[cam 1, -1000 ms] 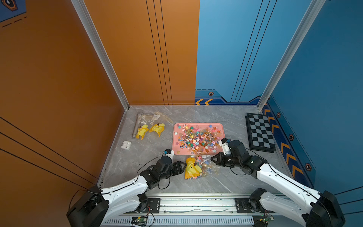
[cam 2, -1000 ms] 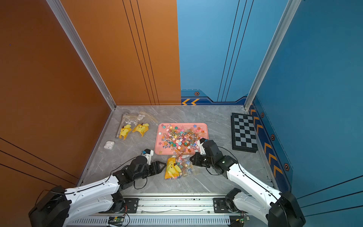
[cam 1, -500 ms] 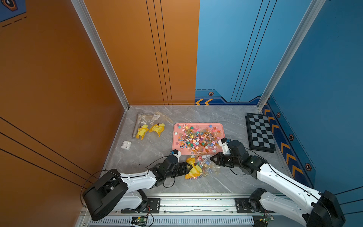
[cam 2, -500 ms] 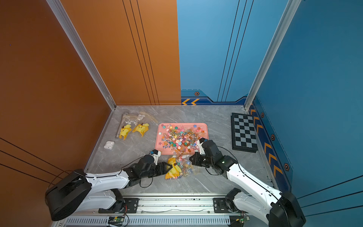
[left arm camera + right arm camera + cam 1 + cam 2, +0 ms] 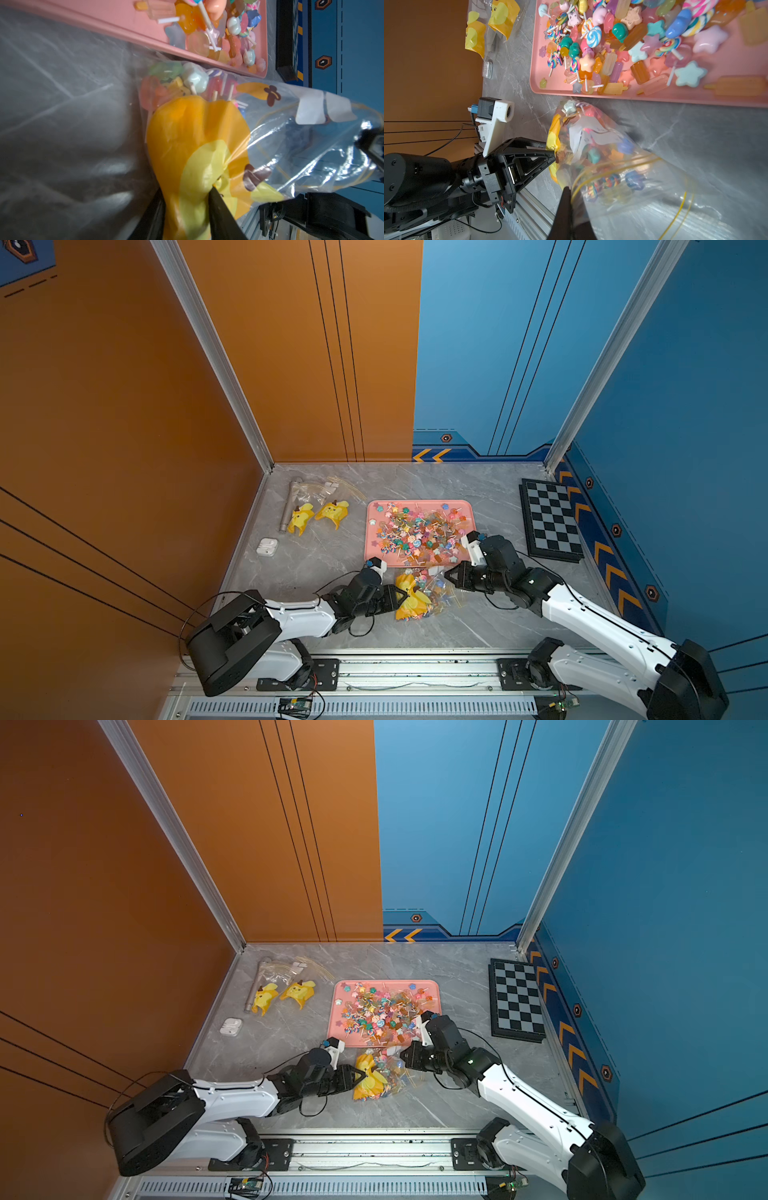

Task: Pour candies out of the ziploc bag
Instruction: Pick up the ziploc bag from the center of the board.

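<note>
We show the ziploc bag (image 5: 420, 600) held between the two grippers, low above the grey marble tabletop (image 5: 316, 572); we cannot tell whether it rests on the surface. The left gripper (image 5: 400, 596) has its fingers (image 5: 220, 212) drawn close together on the bag's yellow printed bottom end, with the plastic bunched between them. The right gripper (image 5: 447, 574) has its fingers (image 5: 566, 207) pressed fully together on the clear rim at the bag's mouth, beside the yellow zip line. The candies (image 5: 593, 155) we are concerned with are inside the bag, heaped between the two sets of fingertips and closer to the left ones. Just beyond both sets of fingertips, on the side away from the arm bases, lies the pink tray (image 5: 373, 556), its near rim next to the bag. It carries a loose pile of stars, swirl lollipops and ice-lolly shapes.
</note>
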